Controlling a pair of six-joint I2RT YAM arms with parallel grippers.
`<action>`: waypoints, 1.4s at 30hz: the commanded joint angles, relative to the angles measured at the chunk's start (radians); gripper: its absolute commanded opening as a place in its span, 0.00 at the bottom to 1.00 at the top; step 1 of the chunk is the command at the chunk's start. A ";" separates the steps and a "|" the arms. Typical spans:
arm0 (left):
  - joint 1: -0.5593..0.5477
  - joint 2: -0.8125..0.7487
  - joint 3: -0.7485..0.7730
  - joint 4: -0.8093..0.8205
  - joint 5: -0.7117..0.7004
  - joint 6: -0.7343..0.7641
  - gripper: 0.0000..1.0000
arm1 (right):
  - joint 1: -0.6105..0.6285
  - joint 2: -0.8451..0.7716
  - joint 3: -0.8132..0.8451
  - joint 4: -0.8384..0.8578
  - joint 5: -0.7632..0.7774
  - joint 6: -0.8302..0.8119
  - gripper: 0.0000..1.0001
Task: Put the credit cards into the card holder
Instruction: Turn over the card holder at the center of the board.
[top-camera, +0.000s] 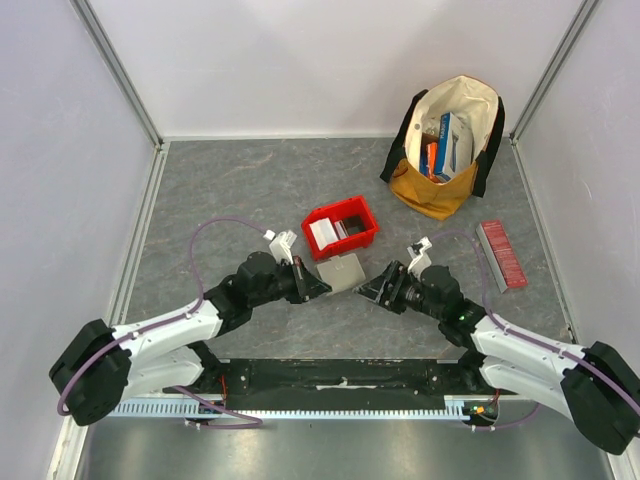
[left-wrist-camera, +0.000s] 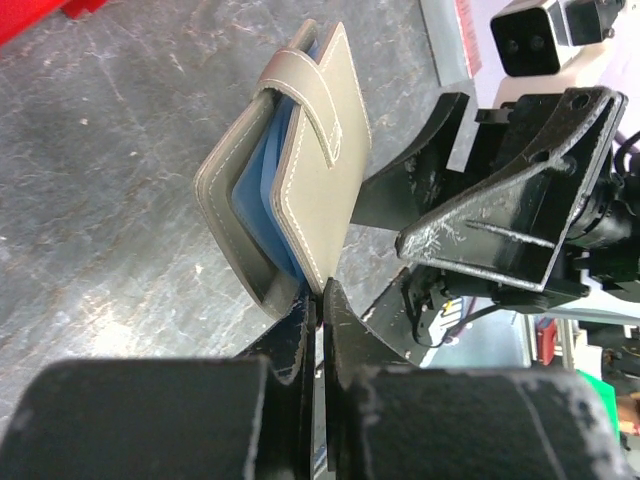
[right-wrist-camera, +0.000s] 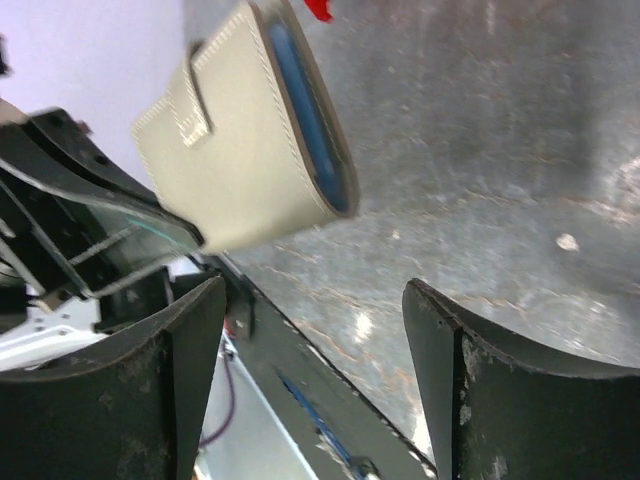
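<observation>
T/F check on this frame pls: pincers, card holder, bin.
1. The left pincer is shut on an edge of the card holder. True.
2. The right pincer grips the card holder too. False: its jaws stand open, clear of the holder.
3. A blue layer shows between the card holder's covers. True.
4. The card holder lies inside the red bin. False: it is held on edge in the left pincer, on the near side of the bin.
</observation>
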 joint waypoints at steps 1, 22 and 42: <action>-0.018 -0.040 0.010 0.042 -0.023 -0.091 0.02 | 0.006 0.012 -0.004 0.205 0.043 0.123 0.79; -0.025 -0.036 0.018 0.214 0.151 -0.157 0.04 | 0.006 0.080 -0.009 0.502 0.044 0.160 0.19; 0.240 -0.030 0.118 0.131 0.445 -0.056 0.80 | 0.006 -0.130 0.014 0.261 0.020 0.061 0.07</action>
